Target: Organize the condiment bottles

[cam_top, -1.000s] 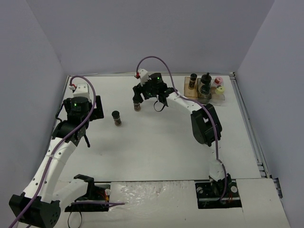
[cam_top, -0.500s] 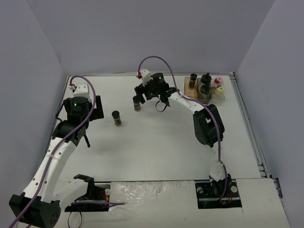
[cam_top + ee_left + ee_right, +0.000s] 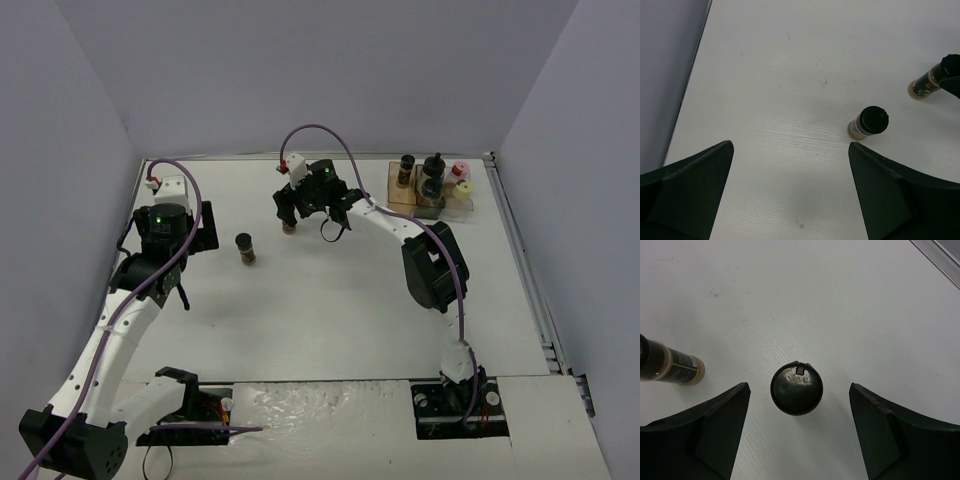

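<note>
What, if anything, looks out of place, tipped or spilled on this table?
Nothing is spilled or tipped. Two jars stand upright but loose on the table, well left of the tray that holds the other four jars. They are the left black-capped jar and the middle black-capped jar, which is under the open right gripper.

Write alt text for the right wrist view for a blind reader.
Seen from above, a black-capped spice jar stands on the white table inside the open right gripper; a second jar sits at far left.
</note>
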Robot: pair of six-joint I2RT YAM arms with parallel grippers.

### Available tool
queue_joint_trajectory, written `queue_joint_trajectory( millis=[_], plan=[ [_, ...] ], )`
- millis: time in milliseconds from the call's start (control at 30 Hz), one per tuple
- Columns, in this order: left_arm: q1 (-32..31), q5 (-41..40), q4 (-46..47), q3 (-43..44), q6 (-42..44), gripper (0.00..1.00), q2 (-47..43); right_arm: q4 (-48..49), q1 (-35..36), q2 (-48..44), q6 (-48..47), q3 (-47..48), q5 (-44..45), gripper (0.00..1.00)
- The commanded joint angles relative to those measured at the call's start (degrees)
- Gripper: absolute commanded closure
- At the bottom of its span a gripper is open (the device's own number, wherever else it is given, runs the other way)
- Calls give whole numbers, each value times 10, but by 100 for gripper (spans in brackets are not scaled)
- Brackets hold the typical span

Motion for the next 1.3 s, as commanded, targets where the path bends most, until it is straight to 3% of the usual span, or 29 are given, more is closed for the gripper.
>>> queue_joint_trajectory(
  millis=[0, 633, 900, 1033, 1267],
  plan=[
    [5, 1, 33, 13, -12, 3, -7, 30, 3, 5, 7, 23, -3, 24],
    [6, 1, 33, 13, -11, 3, -7, 38, 4, 34, 10, 46, 20, 46],
    [6, 2, 33, 13, -11, 3, -7, 41, -6, 20, 9, 39, 22, 74],
    [6, 3, 33, 13, -11, 3, -7, 55, -27, -22, 18, 9, 37, 84],
    [6, 5, 32, 13, -12, 3, -5, 88, -117, -111, 47, -68, 103, 87]
  ],
)
